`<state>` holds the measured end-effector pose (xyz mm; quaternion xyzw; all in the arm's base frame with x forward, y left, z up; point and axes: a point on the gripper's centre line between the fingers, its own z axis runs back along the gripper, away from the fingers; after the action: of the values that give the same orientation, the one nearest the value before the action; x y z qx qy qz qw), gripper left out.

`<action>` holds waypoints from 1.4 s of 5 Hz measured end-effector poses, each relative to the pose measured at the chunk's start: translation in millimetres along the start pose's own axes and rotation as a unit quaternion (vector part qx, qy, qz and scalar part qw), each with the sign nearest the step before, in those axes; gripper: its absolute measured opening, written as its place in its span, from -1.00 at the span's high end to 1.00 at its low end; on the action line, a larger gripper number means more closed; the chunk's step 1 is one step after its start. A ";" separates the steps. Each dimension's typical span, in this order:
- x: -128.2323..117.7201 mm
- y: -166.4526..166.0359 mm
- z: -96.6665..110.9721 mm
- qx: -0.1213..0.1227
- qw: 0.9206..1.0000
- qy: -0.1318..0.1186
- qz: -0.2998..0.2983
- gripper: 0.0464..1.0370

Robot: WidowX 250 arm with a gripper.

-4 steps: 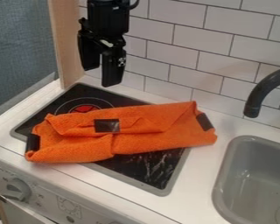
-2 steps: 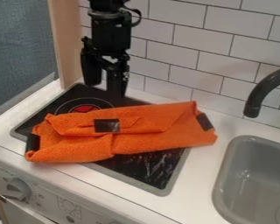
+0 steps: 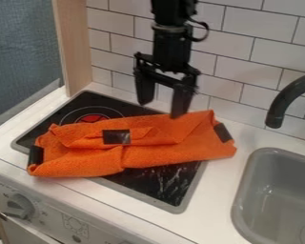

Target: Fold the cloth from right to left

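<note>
Just below the spread gripper (image 3: 161,110), orange cloth (image 3: 161,155), folded, lying across the black stovetop (image 3: 139,184)

Over here it's an orange cloth (image 3: 85,162), black patches at its three and nine o'clock; black gripper (image 3: 161,109) at twelve, dark-lined white tiles (image 3: 263,52) at one, grey sink (image 3: 244,200) at four, blue-grey curtain (image 3: 21,47) at ten.
</note>
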<state>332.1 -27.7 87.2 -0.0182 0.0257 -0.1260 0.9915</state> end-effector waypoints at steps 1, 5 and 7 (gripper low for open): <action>21.8 -34.1 -7.5 0.015 0.998 -0.039 0.055 -0.92; 82.2 -40.2 -39.9 0.057 0.979 -0.066 0.183 -0.92; 95.4 -53.2 -60.2 0.062 0.978 -0.043 0.194 -0.92</action>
<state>407.7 -104.9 24.9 0.0437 -0.0214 0.0678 0.9965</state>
